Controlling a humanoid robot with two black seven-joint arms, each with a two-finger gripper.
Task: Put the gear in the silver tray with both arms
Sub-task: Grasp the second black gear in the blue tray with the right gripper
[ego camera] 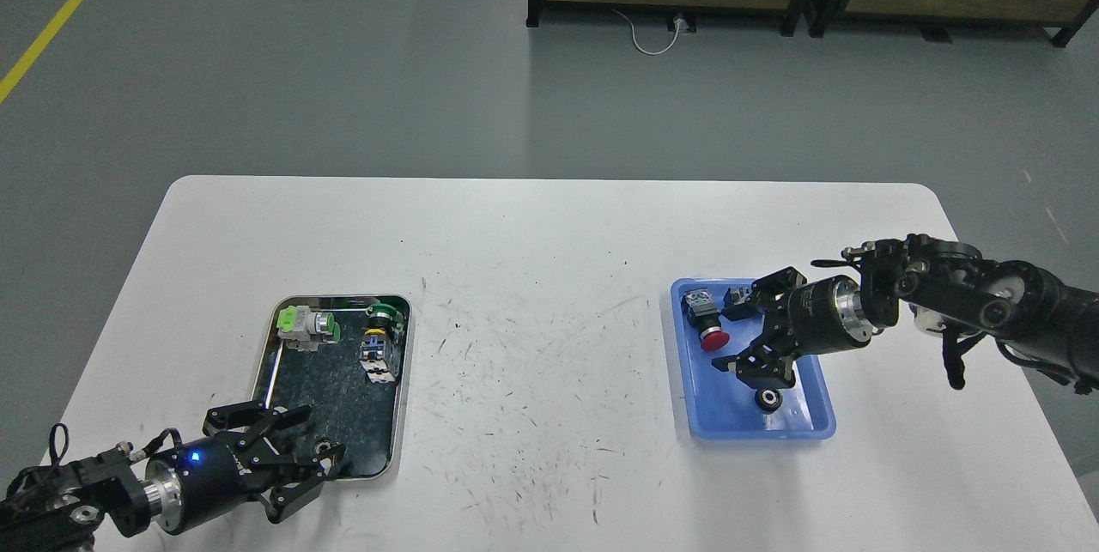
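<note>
Both arms reach over a white worktop, one at each tray.

Nearest, the left gripper hangs at the near end of the silver tray, its fingers spread open; a small dark round piece sits between their tips on the tray bottom, and whether they touch it I cannot tell. Farther up the same tray lie a green-and-white switch part and a green-capped button unit. Well apart to the right, a blue plastic tray holds a small black wheel-like gear at its near end and a red-capped button farther back. The right gripper hovers over this tray, fingers open and empty.
</note>
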